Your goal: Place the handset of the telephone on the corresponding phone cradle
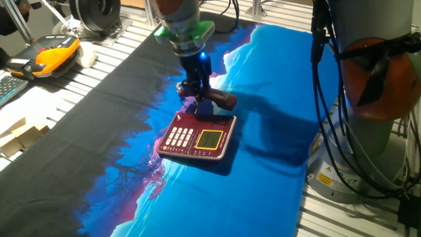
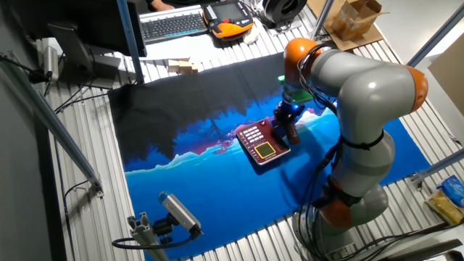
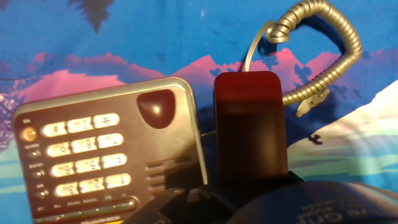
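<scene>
Close under my wrist cam, my pincer [image 1: 197,92] is clamped on the maroon handset [image 3: 250,121], held just above the telephone [image 1: 197,138], near its far edge opp. the keypad [image 1: 179,137]. Phone base sits on the blue-printed surface [image 1: 276,178]. Beyond, grey curly cord [image 3: 323,43] loops over the cloth.

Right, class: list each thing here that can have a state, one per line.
handset: off the cradle, held above the base's edge
gripper: shut on handset
phone cradle: empty
telephone: flat on the cloth, keypad up
curly cord: looped, slack
</scene>
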Action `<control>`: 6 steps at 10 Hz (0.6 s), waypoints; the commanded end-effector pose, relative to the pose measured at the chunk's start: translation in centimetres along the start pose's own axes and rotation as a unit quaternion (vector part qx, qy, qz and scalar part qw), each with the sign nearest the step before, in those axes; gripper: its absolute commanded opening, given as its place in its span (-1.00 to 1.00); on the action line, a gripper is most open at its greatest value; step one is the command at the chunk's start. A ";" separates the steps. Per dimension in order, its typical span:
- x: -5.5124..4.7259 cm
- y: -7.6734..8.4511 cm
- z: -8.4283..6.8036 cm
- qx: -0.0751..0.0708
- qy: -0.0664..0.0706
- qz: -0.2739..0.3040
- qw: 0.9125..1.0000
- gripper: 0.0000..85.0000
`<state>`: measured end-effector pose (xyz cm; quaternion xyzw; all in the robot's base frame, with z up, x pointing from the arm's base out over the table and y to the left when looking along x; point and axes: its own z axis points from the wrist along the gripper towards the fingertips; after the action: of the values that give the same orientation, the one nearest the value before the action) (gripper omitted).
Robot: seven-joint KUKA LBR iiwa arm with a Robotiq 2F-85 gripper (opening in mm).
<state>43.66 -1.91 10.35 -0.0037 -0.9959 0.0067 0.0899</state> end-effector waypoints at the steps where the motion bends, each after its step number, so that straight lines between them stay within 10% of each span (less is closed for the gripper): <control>1: 0.1 0.2 0.0 -0.001 0.000 0.002 1.000 -1.00; 6: 0.1 0.6 0.0 -0.011 -0.012 0.020 1.000 -1.00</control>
<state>43.56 -1.34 10.37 -0.0255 -0.9967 -0.0032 0.0767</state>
